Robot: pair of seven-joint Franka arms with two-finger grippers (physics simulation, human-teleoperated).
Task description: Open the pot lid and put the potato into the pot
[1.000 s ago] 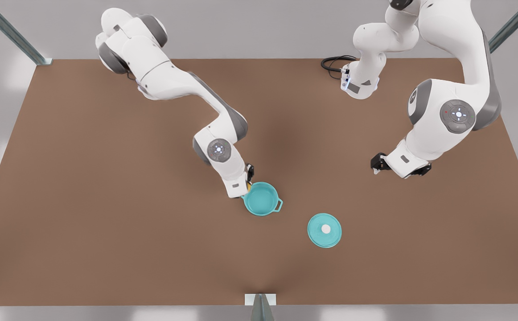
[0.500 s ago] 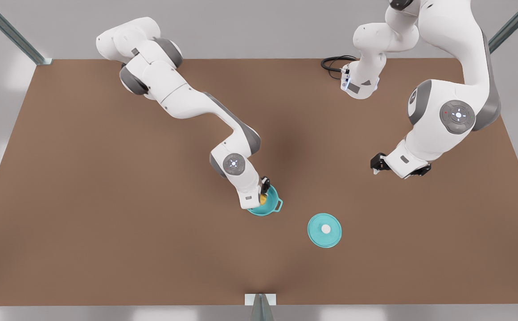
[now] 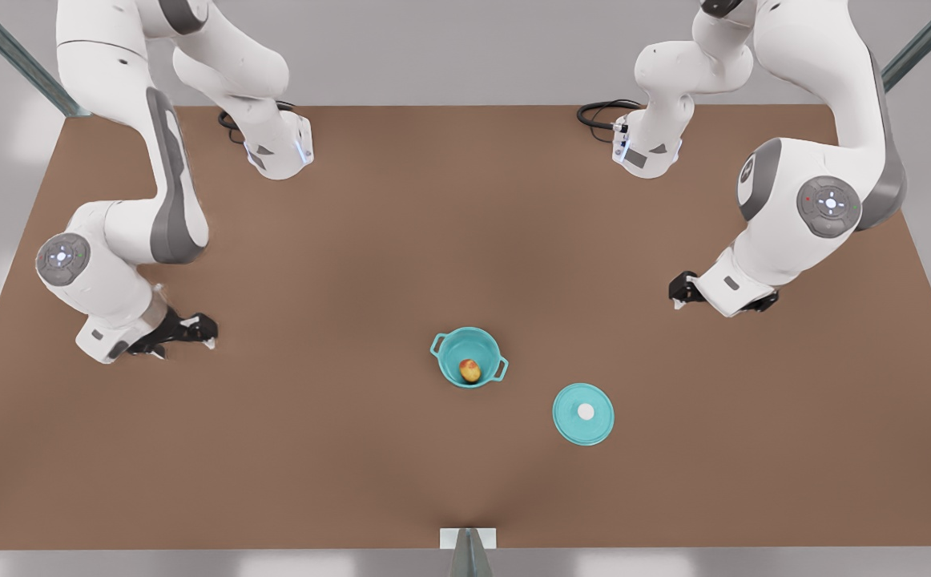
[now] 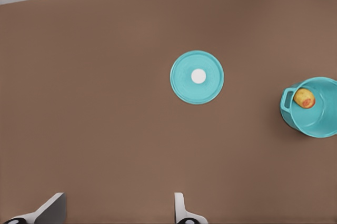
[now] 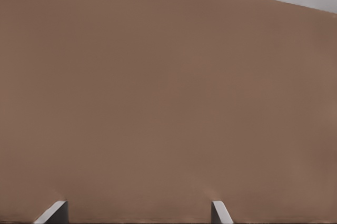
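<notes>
The teal pot (image 3: 469,358) stands uncovered near the table's middle, and the yellow potato (image 3: 470,370) with its reddish patch lies inside it. The teal pot lid (image 3: 583,413) with its white knob rests flat on the table, to the front view's right of the pot and nearer the front edge. My right gripper (image 3: 206,332) is open and holds nothing, far off at the front view's left. My left gripper (image 3: 676,295) waits open at the front view's right. The left wrist view has the lid (image 4: 197,77), the pot (image 4: 311,107) and the potato (image 4: 304,98) beyond my open left gripper (image 4: 116,211). Bare table lies under my right gripper (image 5: 134,211).
A brown table (image 3: 321,449) carries everything. Both arm bases (image 3: 277,148) (image 3: 646,148) stand at its far edge with black cables (image 3: 598,112). A metal post (image 3: 468,553) stands at the middle of the front edge.
The right arm let go of the potato, which now lies in the pot, and swung away to the front view's left. The left arm has hardly moved.
</notes>
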